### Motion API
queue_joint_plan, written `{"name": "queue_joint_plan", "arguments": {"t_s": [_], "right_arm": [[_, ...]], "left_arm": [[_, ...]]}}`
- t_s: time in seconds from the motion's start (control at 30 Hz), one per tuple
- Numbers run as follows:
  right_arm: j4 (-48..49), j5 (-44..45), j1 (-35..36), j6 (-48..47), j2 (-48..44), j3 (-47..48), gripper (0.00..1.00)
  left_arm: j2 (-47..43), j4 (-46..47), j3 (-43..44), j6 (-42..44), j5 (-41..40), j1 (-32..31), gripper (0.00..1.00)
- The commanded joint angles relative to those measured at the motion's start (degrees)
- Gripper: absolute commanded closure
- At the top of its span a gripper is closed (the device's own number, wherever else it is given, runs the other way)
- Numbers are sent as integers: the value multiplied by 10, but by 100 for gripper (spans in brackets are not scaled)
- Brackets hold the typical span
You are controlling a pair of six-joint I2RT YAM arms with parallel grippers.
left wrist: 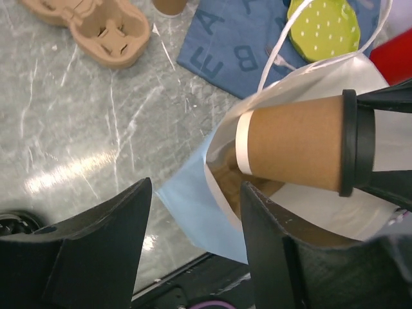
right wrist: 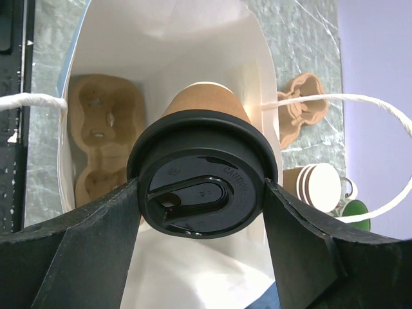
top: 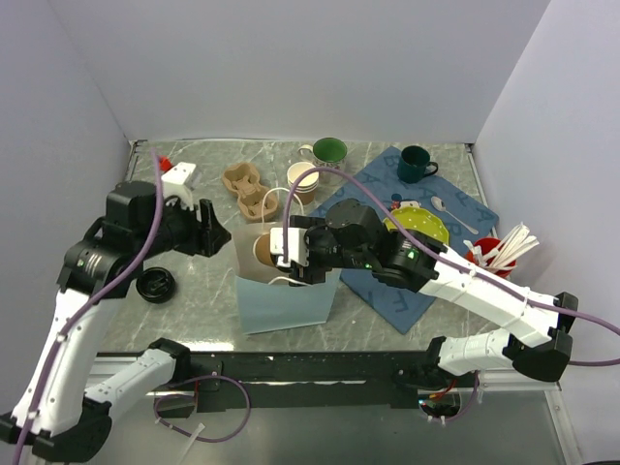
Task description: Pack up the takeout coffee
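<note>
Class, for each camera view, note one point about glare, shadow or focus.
Top external: even light, sharp throughout. Left wrist: white glare streak on the marble table; near fingers almost featureless black. Right wrist: sheen on the takeout coffee's lid.

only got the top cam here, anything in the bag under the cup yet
Observer: Yes. The right wrist view shows a pulp cup carrier lying deep inside the paper bag, below the takeout coffee.
Operator: right gripper on the cup wall or the lid
Observer: The lid. The right gripper clamps the rim of the black lid from both sides.
Operator: left gripper pinching the bag?
Observer: No. In the left wrist view the left gripper is open, and the bag's blue edge lies beyond the tips of its spread fingers.
</note>
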Motion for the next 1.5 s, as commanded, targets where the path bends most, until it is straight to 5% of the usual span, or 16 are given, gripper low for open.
{"name": "queue_joint_plan", "arguments": {"t_s": [0.0, 0.37, 0.8, 0.97, 1.0, 1.03, 1.17, 1.47], "right_arm": [[39, -26, -2, -9, -15, -9, 52], [50, -53, -3, -13, -24, -26, 53], [68, -50, -3, -19, -36, -56, 53], [69, -54, -2, -13, -35, -56, 53], [66, -55, -2, -12, -34, -58, 53], [66, -55, -3, -10, -32, -58, 53], [69, -58, -11, 0, -25, -56, 53], [40, -115, -49, 19, 3, -19, 53]], "left_arm": [[30, 36, 27, 75, 41, -1, 37], [129, 74, 65, 110, 149, -4, 38], [162, 58, 40, 132, 151, -65, 44], [162, 67, 22, 157, 128, -75, 55], [162, 71, 22, 158, 121, -75, 61], [162, 81, 25, 155, 116, -76, 77], [148, 116, 21, 151, 133, -80, 99], [98, 135, -8, 152, 136, -84, 99]]}}
